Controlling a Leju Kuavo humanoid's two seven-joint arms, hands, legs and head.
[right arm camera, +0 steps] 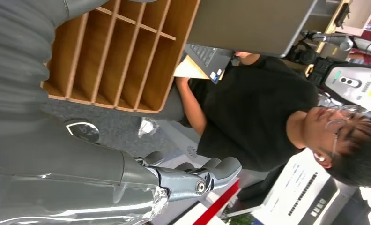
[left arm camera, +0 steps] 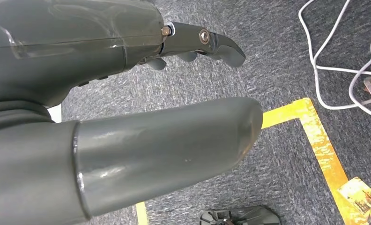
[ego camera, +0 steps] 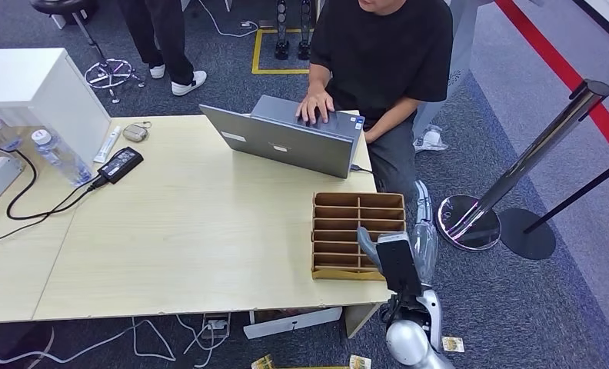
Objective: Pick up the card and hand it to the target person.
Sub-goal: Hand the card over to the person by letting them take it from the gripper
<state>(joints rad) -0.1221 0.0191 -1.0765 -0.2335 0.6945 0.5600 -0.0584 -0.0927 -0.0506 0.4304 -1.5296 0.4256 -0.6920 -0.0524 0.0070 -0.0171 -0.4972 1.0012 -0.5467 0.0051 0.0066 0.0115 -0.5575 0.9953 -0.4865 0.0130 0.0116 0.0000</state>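
A wooden slotted box (ego camera: 359, 201) stands at the table's right front corner. My right hand (ego camera: 372, 244) hovers at the box's near right side, and in the right wrist view this hand (right arm camera: 188, 180) has its fingers stretched out with nothing in them, the box (right arm camera: 122, 51) close by. A person in a black shirt (ego camera: 386, 46) sits at the far right of the table, typing on a grey laptop (ego camera: 286, 142). My left hand (left arm camera: 80, 51) hangs over the carpet, fingers apart and holding nothing. A small printed card (left arm camera: 361, 201) lies on the floor; another card (ego camera: 451, 344) lies by my right arm.
A chrome stanchion (ego camera: 517, 173) with a round base (ego camera: 469, 223) stands right of the table. Bottles (ego camera: 59, 157), a power adapter (ego camera: 121, 164) and a white box (ego camera: 32, 84) sit at the table's left. A second person (ego camera: 163, 38) stands beyond. Cables (left arm camera: 333, 70) run over the carpet.
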